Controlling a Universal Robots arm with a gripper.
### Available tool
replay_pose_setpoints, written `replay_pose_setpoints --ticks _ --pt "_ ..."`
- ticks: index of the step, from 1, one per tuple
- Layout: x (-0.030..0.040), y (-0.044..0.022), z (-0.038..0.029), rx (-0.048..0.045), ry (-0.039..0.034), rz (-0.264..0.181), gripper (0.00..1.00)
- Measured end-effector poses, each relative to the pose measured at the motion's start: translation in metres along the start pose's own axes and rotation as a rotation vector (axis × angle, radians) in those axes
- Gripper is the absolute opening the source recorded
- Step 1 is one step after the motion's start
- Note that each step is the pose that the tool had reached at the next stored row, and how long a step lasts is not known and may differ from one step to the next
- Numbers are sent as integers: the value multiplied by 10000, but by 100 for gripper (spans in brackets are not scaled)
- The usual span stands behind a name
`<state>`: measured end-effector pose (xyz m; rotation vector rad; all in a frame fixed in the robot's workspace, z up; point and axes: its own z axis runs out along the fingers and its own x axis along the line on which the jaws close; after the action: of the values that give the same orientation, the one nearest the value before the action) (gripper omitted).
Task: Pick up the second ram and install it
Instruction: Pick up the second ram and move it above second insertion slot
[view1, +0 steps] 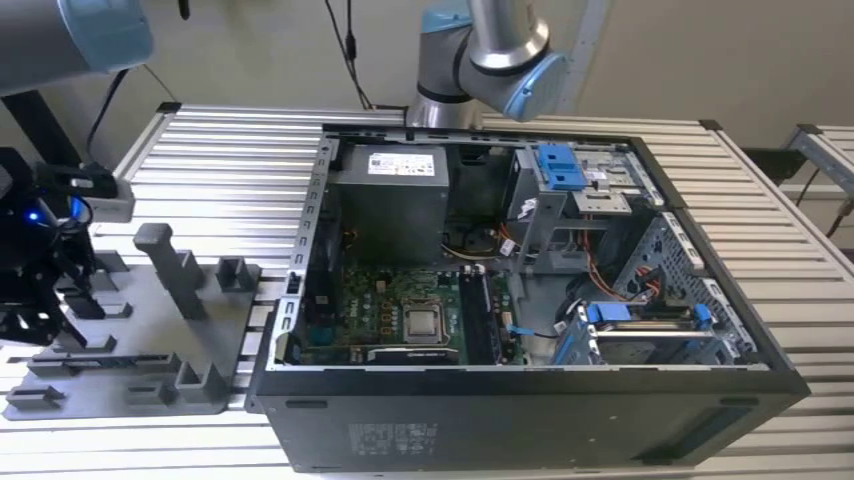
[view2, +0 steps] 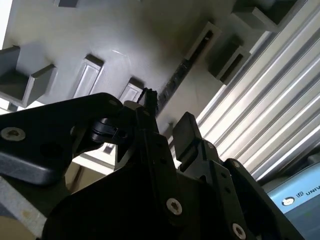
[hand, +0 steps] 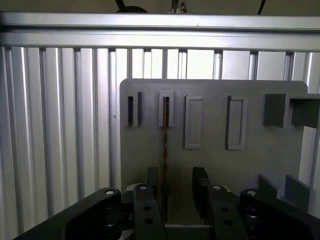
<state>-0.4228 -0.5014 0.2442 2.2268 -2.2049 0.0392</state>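
The second ram (hand: 164, 150) is a thin dark strip standing on edge in a narrow slot of the grey holder plate (hand: 210, 165). In the second wrist view the ram (view2: 175, 80) runs away from the fingertips. My gripper (hand: 175, 187) is open and straddles the strip's near end, which lies close to one finger (hand: 151, 185), with a wider gap to the other. Both wrist views show this; in the second wrist view the gripper (view2: 167, 125) sits low over the plate. In the exterior view my gripper (view1: 54, 320) hangs over the holder plate (view1: 160, 330) at the exterior view's left.
An open computer case (view1: 534, 400) stands at the exterior view's right of the plate, with a green board (view1: 400, 310) and long black slots (view1: 478, 320) inside. Grey posts and blocks (view1: 174, 270) rise from the plate. Ribbed aluminium table (view1: 227, 150) lies all around.
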Motion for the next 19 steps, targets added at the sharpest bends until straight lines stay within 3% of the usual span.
replay_pose_setpoints --ticks 6,19 --pt "-2 1 86 -61 -1 -44 42" --pt "-6 72 271 -57 -10 -230 42"
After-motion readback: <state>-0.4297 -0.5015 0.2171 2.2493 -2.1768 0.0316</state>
